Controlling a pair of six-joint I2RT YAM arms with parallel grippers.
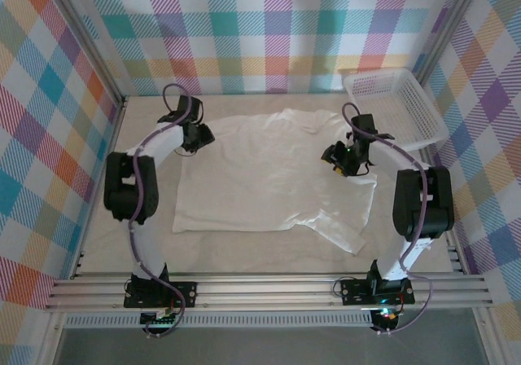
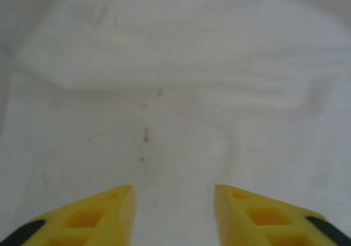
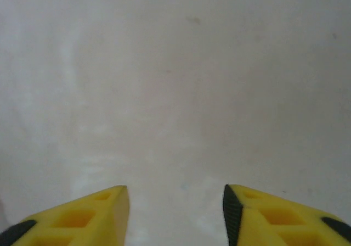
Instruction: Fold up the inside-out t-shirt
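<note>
Left gripper (image 2: 173,188) and right gripper (image 3: 175,188) hover released over the t-shirt (image 1: 260,178); basket (image 1: 379,73) stands just beside it.

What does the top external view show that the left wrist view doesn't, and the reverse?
Top external: the whole t-shirt spread out, a basket at the far right corner, the right arm. Left wrist: yellow left fingers apart with nothing between them, small dark specks on the surface below. Shared: white t-shirt fabric near the left fingers.
</note>
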